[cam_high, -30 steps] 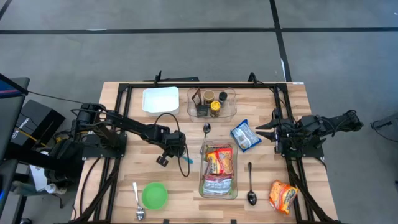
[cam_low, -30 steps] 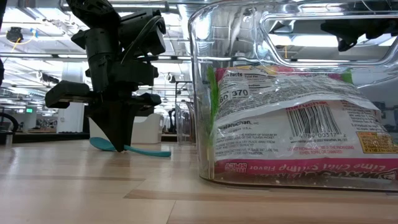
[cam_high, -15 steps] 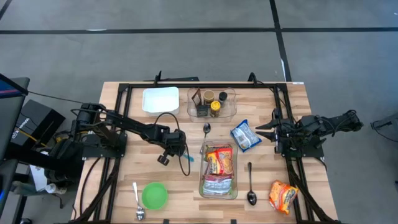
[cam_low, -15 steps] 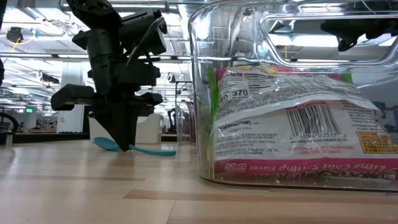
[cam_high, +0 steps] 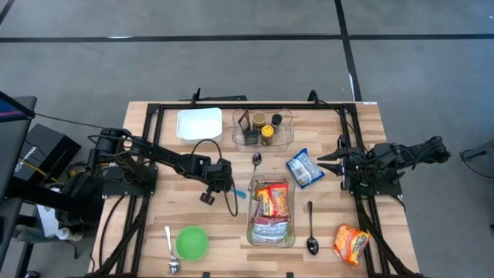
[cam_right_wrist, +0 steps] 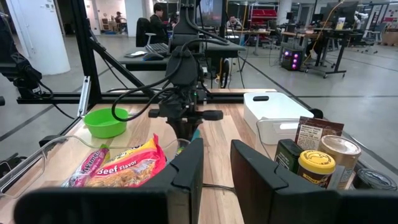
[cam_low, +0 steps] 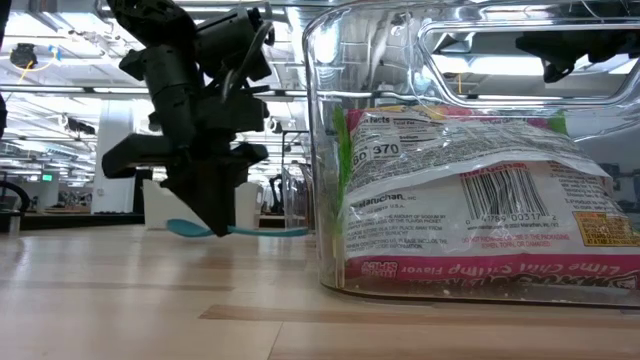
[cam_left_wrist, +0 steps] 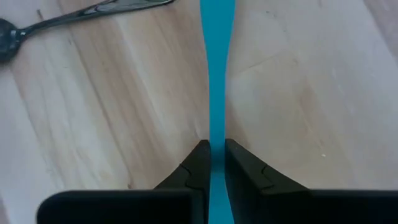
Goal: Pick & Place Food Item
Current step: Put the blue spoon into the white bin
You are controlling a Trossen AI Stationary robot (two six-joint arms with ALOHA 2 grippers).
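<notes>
My left gripper [cam_high: 224,188] is left of a clear container [cam_high: 252,232] and is shut on a teal spoon [cam_low: 260,230]. The container holds ramen packets [cam_high: 272,202]. A blue-and-white packet [cam_high: 305,167] and an orange packet [cam_high: 351,243] lie flat on the table at the right. My right gripper [cam_high: 332,164] waits at the right, level and pointing toward the table's left, with its fingers [cam_right_wrist: 189,165] apart and nothing between them. My left gripper pinches the teal spoon's thin handle [cam_left_wrist: 217,134] between its two fingers. They come steeply from above, pointing down, and lie across the handle [cam_low: 218,225]. The spoon hangs about level and clear of the table. Its free end [cam_high: 241,194] points toward the container.
Three metal spoons [cam_high: 257,161] [cam_high: 311,232] [cam_high: 170,251] lie on the wood. A green bowl [cam_high: 191,242] stands near the front left. At the back are a white box [cam_high: 199,123] and a clear tray of jars [cam_high: 262,127]. A black frame [cam_high: 154,154] borders the work area.
My left gripper has tipped a little and edged toward the container, still shut on the spoon. The spoon's end, which rested on the table, is now lifted clear. The spoon hangs nearly level, closer to the container.
</notes>
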